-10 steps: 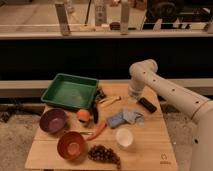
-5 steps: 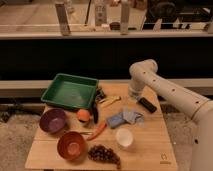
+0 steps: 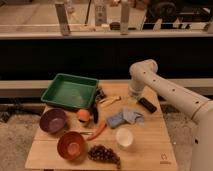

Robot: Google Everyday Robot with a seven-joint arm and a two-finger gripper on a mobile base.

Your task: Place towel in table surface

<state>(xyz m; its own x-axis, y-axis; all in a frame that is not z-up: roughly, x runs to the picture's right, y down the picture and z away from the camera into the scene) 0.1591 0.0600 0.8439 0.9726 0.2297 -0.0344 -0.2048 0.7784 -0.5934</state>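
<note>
A crumpled blue-grey towel (image 3: pixel 124 118) lies on the wooden table (image 3: pixel 150 145), right of centre. My gripper (image 3: pixel 132 98) hangs at the end of the white arm (image 3: pixel 165 92), a little above and behind the towel, over the table's back right part. It is apart from the towel.
A green tray (image 3: pixel 70 91) stands at the back left. A purple bowl (image 3: pixel 53 120), an orange bowl (image 3: pixel 72 145), an orange fruit (image 3: pixel 83 115), a carrot (image 3: pixel 97 131), grapes (image 3: pixel 104 154) and a white cup (image 3: pixel 124 137) sit around. A black object (image 3: pixel 147 105) lies right of the gripper.
</note>
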